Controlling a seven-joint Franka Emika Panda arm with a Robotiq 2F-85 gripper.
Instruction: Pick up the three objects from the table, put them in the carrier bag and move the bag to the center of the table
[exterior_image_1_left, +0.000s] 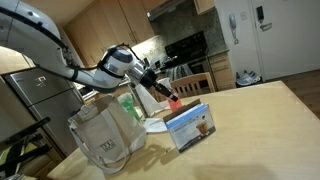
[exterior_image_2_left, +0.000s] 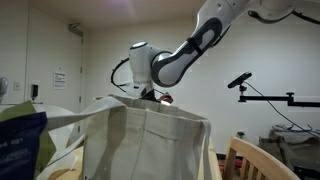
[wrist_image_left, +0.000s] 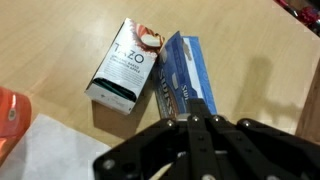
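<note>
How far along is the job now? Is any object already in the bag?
Done: nothing visibly; I cannot see inside the carrier bag. In hand: the hand is shut near the blue carton, gripping nothing I can see. Left: carton and Tazo box still on the table, then moving the bag.

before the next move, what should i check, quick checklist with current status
1. gripper open for a grasp: not ok, jaws shut.
2. anything held: cannot tell.
3. blue carton bagged: not ok, it is on the table.
4. Tazo box bagged: not ok, it is on the table beside the carton.
5. carrier bag upright, mouth open: ok.
</note>
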